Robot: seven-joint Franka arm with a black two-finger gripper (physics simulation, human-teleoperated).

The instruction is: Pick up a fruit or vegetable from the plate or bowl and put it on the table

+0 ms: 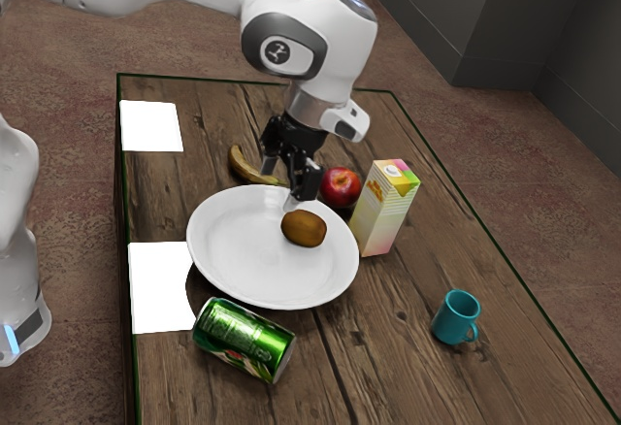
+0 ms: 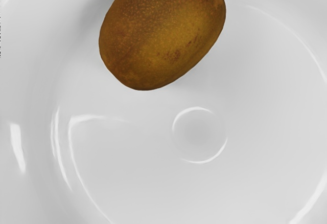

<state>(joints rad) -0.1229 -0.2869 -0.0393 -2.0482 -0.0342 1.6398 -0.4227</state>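
One brown kiwi (image 1: pixel 304 230) is cradled by the white plate (image 1: pixel 238 250). Above the plate, the gripper (image 1: pixel 279 184) is poised near the kiwi, its jaws spread apart.

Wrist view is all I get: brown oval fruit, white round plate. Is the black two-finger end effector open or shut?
Observer: The black two-finger end effector is open, its fingers standing apart.

Operator: Any fruit off the plate?

Observer: Yes, a red round apple and a yellow-brown curved banana lie on the brown wooden table.

Operator: Anything tall close to the plate?

Observer: A tall white-and-yellow drink carton stands upright right by the rim of the white round plate, on the same side as the brown oval fruit.
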